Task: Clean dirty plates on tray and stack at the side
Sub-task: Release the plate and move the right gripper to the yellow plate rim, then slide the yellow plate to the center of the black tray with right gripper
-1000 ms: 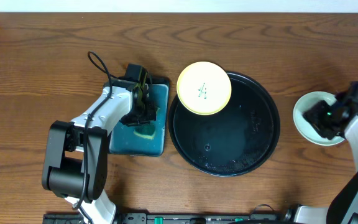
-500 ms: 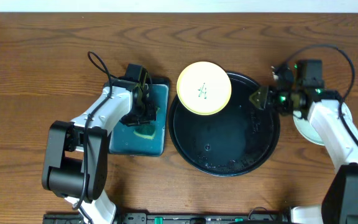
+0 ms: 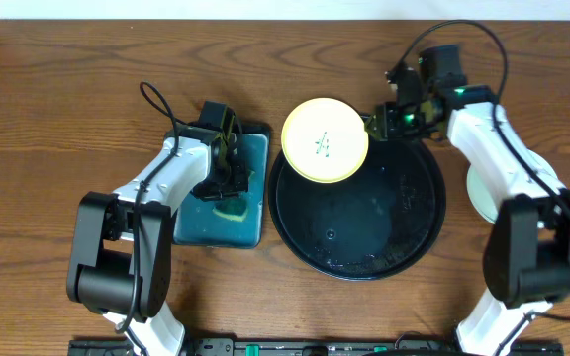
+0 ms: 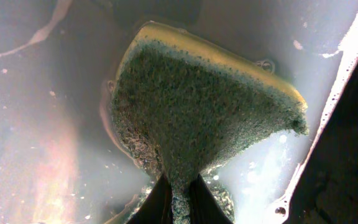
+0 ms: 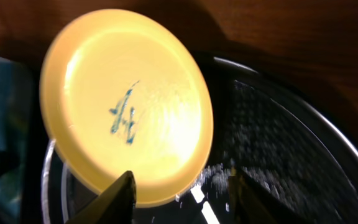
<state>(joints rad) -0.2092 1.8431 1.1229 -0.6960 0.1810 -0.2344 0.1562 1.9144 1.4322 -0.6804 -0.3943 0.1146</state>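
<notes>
Showing a right end effector [image 3: 374,121] freshly swung across from the desk [image 3: 67,99] space right of the black tray [image 3: 404,237], where it was poised over a pale mint plate [image 3: 476,198] a second ago, to the tray's top rim. Still moving now just beside the edge of the yellow plate [image 3: 325,139], jaws partly spread and empty, one finger to either side in the wrist view, not closed on anything. Reads as one plate already cleaned and set aside, with the grab for the next about to begin.

Sitting on the tray's upper-left rim and partly overhanging the desk: the yellow plate, marked with a blue-green scribble in its centre, so apparently not yet wiped. Elsewhere inside the tray: no plates, only a wet sheen and scattered droplets.

Lying on the desk right of the tray: the mint plate, half hidden behind the right arm. Impossible to tell whether one plate or two stacked.

Lying left of the tray: a teal rectangular tray [image 3: 201,222] with a wet-looking floor, holding a yellow-backed green sponge [image 4: 197,112]. Pinched tight on the sponge's narrow end: the left end effector [image 3: 228,176], unmoved over the last second, seemingly waiting for the plate.
</notes>
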